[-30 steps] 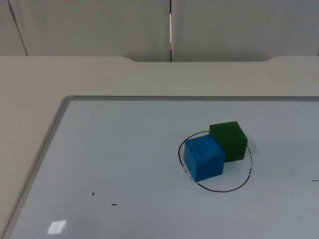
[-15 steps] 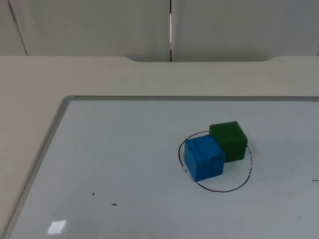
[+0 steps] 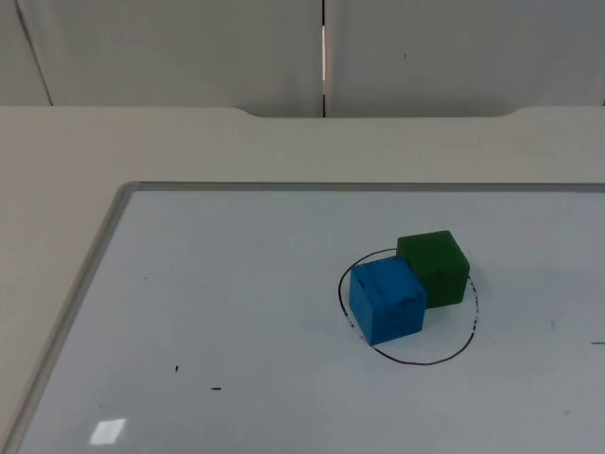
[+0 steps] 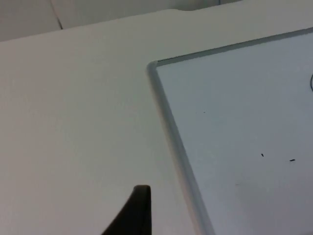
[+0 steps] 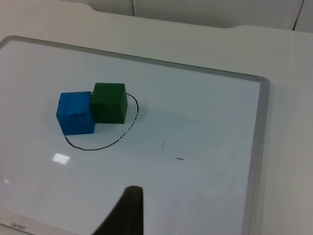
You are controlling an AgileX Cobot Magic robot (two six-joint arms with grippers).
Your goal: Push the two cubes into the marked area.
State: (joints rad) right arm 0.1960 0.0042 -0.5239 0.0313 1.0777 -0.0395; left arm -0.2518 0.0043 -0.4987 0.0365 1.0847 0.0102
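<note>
Cubes touching inside the drawn circle [image 3: 408, 307] on your whiteboard [image 3: 236, 312], blue cube [image 3: 387, 299] beside green cube [image 3: 435, 267], right gripper [image 5: 128, 210] above the board's near edge, left gripper [image 4: 134, 210] over bare table [image 4: 73, 122], fingers' state you cannot tell.

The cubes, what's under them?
The blue cube and green cube sit touching on a whiteboard, inside a drawn circle. Parts of its line are hidden beneath them.
</note>
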